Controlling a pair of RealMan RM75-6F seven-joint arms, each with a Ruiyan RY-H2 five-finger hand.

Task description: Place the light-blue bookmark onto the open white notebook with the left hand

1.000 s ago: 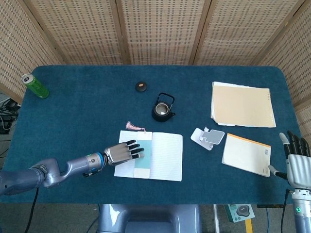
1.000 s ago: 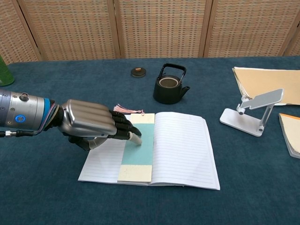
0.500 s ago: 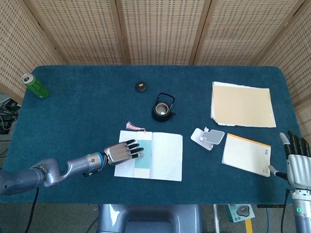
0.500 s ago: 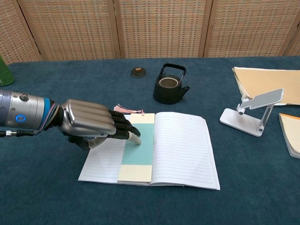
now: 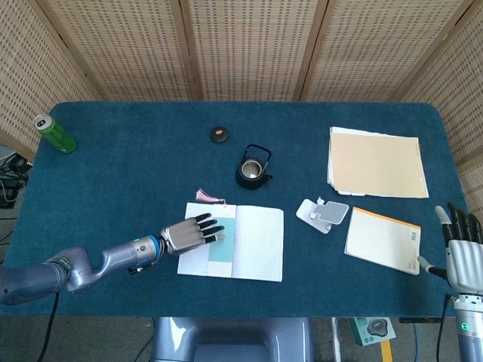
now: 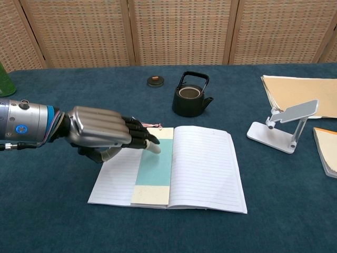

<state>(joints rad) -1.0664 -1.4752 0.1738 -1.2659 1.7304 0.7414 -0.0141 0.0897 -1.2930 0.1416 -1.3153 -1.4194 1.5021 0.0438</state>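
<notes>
The open white notebook [image 5: 256,243] [image 6: 205,163] lies at the table's front centre. The light-blue bookmark [image 5: 221,243] [image 6: 154,166] lies flat on its left page beside the spine, cream at both ends, with its pink tassel [image 5: 207,197] [image 6: 152,125] trailing off the top edge. My left hand [image 5: 183,236] [image 6: 100,134] hovers over the left page with its fingers stretched toward the bookmark, holding nothing. Whether the fingertips touch the bookmark, I cannot tell. My right hand [image 5: 462,253] stands at the front right corner, fingers spread upward and empty.
A black teapot [image 5: 252,167] [image 6: 191,95] stands just behind the notebook. A white phone stand [image 5: 323,214] [image 6: 287,126], a notepad [image 5: 383,240] and a tan folder [image 5: 376,163] are to the right. A green can [image 5: 54,133] stands far left, and a small dark lid [image 5: 219,135] sits behind.
My left hand has lifted slightly, its fingertips easing up from the bookmark. The bookmark stays on the page. The right hand has not moved.
</notes>
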